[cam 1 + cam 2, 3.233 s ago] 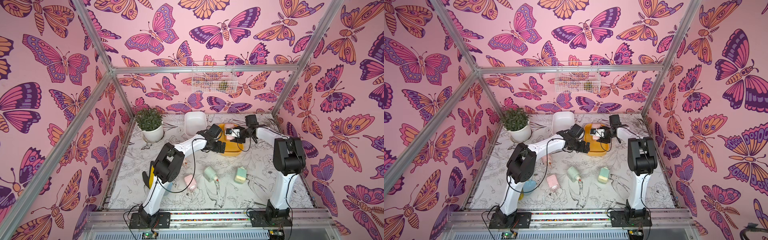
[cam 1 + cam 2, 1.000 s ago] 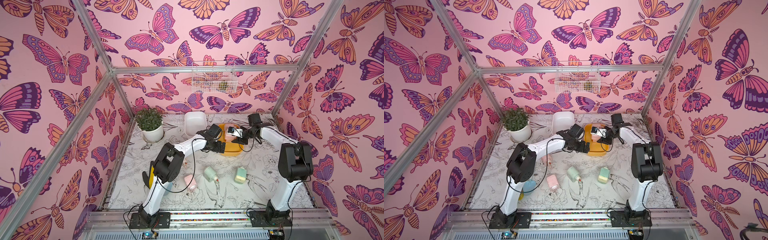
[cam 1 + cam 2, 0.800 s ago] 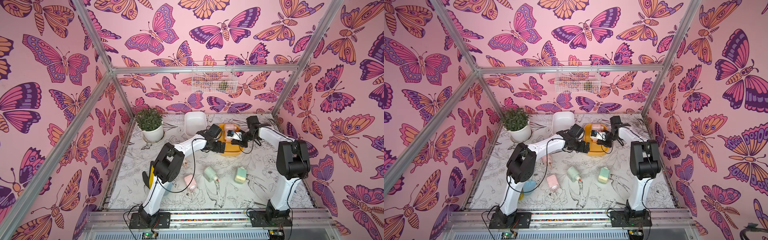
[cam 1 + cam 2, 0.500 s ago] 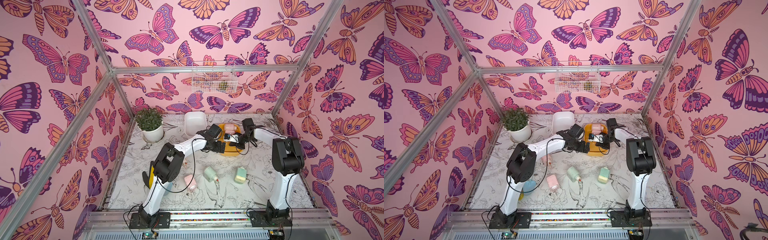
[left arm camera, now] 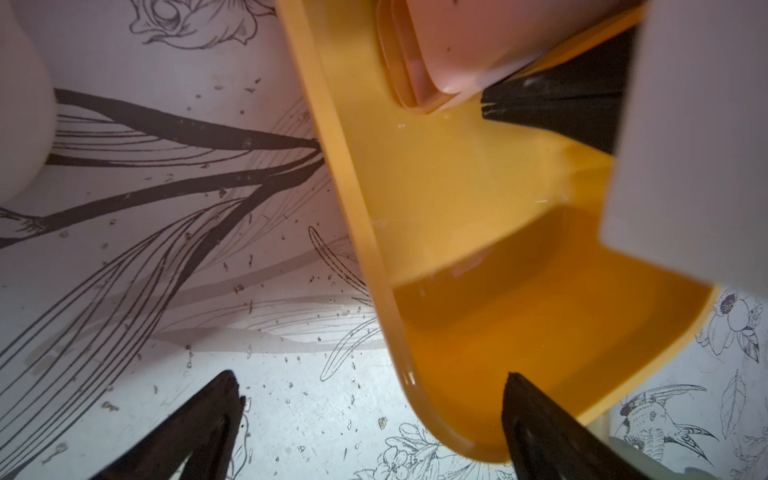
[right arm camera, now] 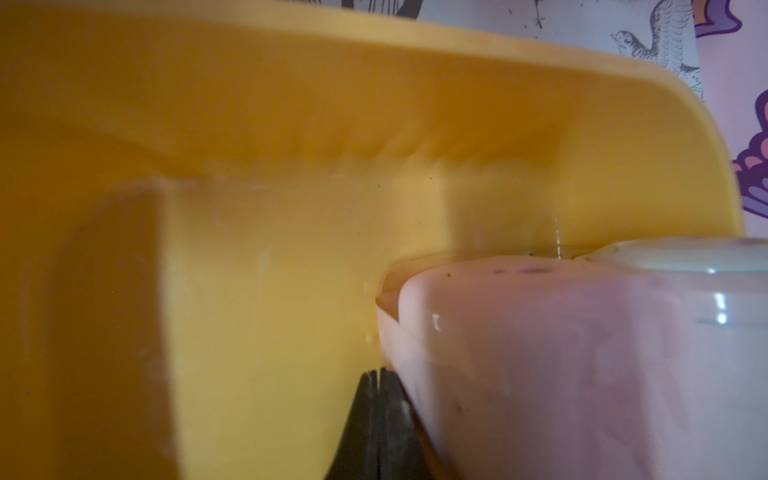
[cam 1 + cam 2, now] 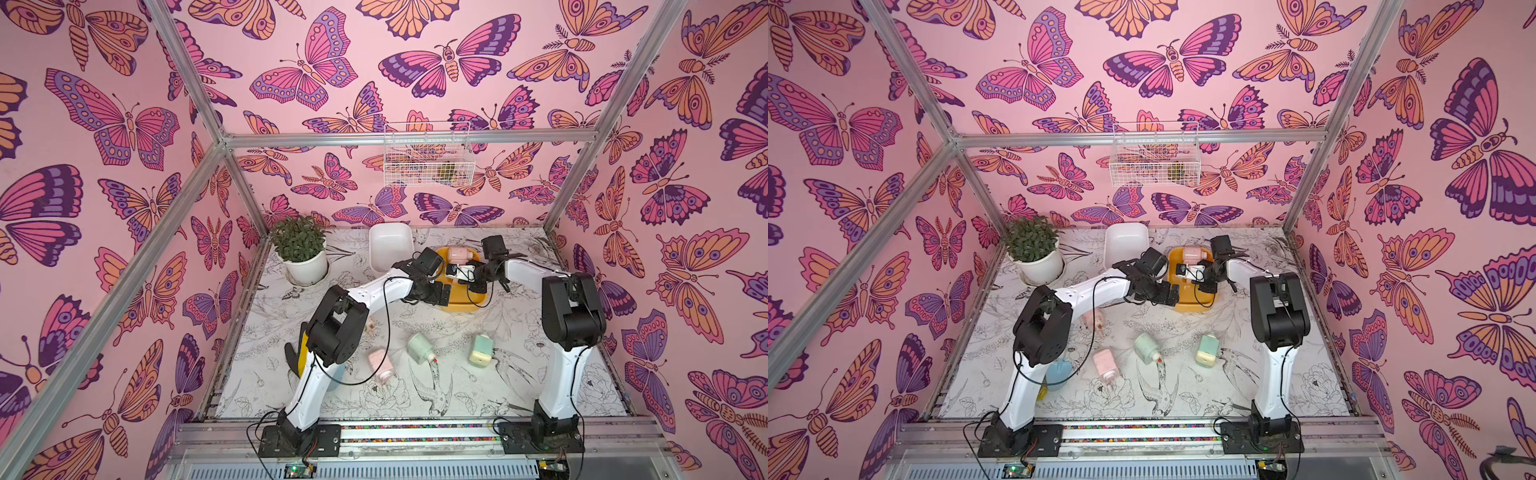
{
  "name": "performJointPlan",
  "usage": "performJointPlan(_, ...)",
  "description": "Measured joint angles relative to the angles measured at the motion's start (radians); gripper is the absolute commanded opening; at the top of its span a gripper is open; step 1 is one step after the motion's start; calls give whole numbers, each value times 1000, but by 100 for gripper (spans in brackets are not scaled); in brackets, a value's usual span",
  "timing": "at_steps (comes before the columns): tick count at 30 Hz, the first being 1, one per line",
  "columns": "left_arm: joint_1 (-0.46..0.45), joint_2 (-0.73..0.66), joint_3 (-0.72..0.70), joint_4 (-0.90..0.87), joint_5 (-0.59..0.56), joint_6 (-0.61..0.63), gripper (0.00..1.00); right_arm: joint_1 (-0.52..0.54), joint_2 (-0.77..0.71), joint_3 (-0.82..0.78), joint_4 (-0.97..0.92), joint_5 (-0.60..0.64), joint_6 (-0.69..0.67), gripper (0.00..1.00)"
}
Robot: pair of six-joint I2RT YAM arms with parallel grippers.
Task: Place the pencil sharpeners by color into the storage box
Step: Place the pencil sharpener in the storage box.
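while the right tool [image 6: 378, 386] sits pinched shut and empty inside the yellow plastic storage box [image 7: 461, 306] near the bench's far edge, a pale pink sharpener [image 6: 561, 353] lies just beside it; the left tool [image 5: 370, 415] gapes wide.

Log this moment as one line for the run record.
left gripper: open beside yellow storage box | right gripper: shut, empty, inside box | pink sharpener in box | two green sharpeners on table

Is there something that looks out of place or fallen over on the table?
Yes. The two green sharpeners and a pink sharpener lie tipped on the table, outside the yellow storage box. Small dark crumbs speckle the table beside the box in the left wrist view.
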Motion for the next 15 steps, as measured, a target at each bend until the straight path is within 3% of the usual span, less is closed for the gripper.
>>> performJointPlan(9,1,0,-1,2,0,0,100,0,0,-32,52,4,38,0)
performJointPlan(15,1,0,-1,1,5,4,100,0,-21,-36,42,-13,44,15)
